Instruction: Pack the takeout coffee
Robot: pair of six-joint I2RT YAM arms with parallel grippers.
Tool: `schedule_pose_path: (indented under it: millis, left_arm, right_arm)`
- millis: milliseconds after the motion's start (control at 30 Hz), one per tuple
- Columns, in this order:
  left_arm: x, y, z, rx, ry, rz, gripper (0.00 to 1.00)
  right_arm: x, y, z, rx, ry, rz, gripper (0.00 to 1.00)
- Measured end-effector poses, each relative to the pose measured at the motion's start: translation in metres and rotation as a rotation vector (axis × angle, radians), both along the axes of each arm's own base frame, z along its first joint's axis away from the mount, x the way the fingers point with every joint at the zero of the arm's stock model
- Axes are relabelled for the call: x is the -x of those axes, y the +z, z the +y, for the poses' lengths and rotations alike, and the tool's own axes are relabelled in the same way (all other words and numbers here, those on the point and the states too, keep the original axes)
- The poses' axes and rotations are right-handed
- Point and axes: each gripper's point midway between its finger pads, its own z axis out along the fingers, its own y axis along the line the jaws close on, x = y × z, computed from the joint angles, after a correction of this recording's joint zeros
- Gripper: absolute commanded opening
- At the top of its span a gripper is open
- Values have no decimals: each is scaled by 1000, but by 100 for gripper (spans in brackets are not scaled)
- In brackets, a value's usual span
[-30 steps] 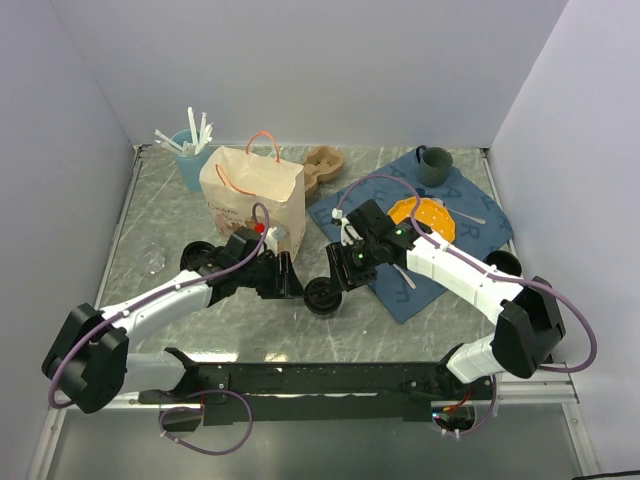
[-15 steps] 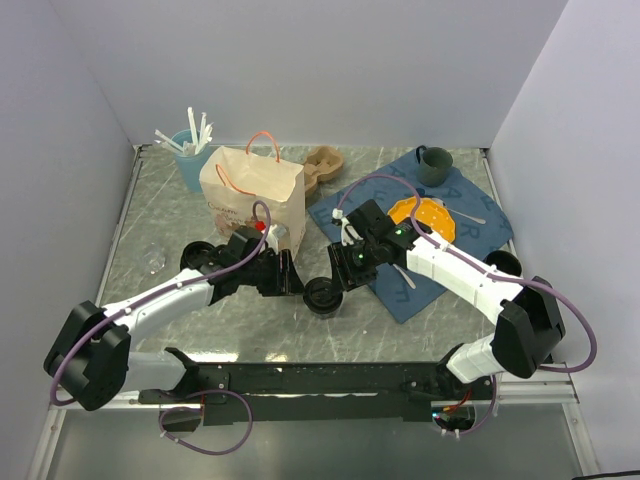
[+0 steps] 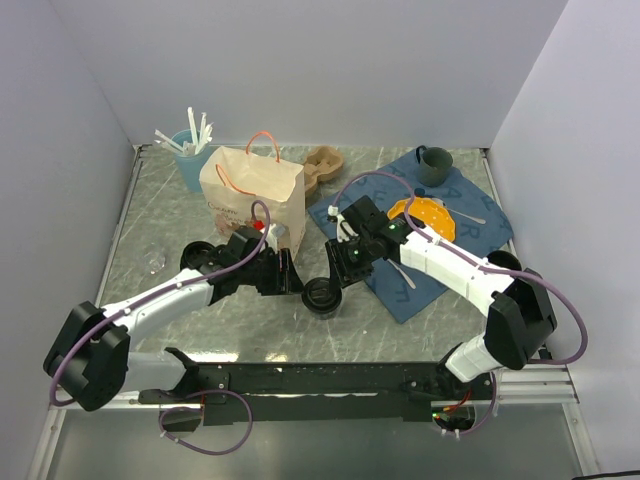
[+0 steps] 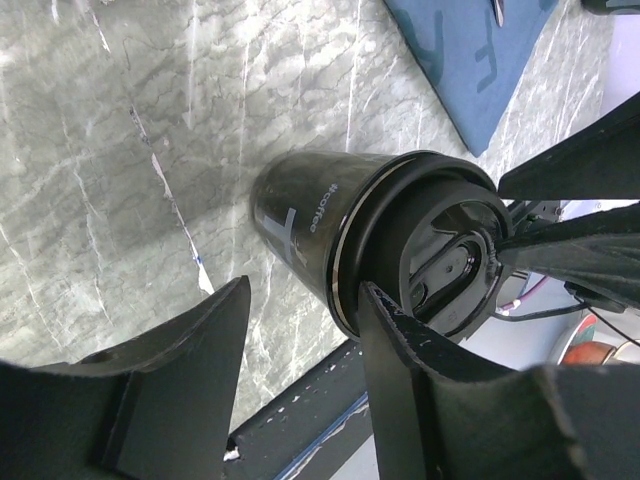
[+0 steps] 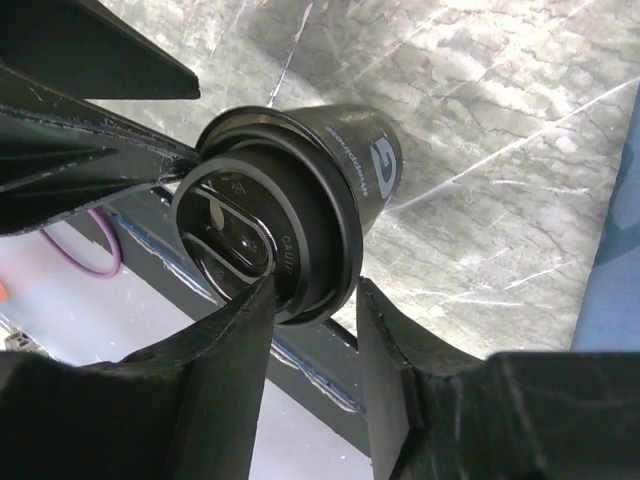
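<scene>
The takeout coffee (image 3: 322,297), a small black cup with a dark lid, stands upright on the marble table between both arms; its lid also faces the left wrist view (image 4: 300,215) and the right wrist view (image 5: 370,160). My right gripper (image 3: 335,272) (image 5: 315,283) is open and straddles the lid's rim: one finger over the lid top, the other against the outer edge. My left gripper (image 3: 293,277) (image 4: 303,290) is open with the lid's rim between its fingers. Its right finger (image 4: 400,340) rests against the lid's side.
A paper bag (image 3: 252,195) with orange handles stands behind the left arm. A light-blue cup of white sticks (image 3: 190,160) is at the back left. A blue cloth (image 3: 450,265) on the right carries an orange plate (image 3: 425,215) and a teal mug (image 3: 434,165). The black front rail (image 3: 320,380) runs close below the cup.
My right gripper's fingers have narrowed around the lid rim. The cup has shifted slightly left. The left arm has barely moved.
</scene>
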Motion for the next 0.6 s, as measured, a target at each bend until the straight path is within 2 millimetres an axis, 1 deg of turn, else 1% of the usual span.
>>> schedule_pose_path:
  millis: [100, 300, 600]
  left_arm:
    - [0, 3, 0, 4, 0, -4, 57]
    - [-1, 16, -1, 29, 2, -36, 61]
    - [-1, 20, -1, 38, 1, -46, 67]
  right_arm:
    - [-1, 1, 1, -2, 0, -2, 43]
    - [-1, 1, 1, -3, 0, -4, 42]
    - [-3, -1, 2, -4, -1, -4, 41]
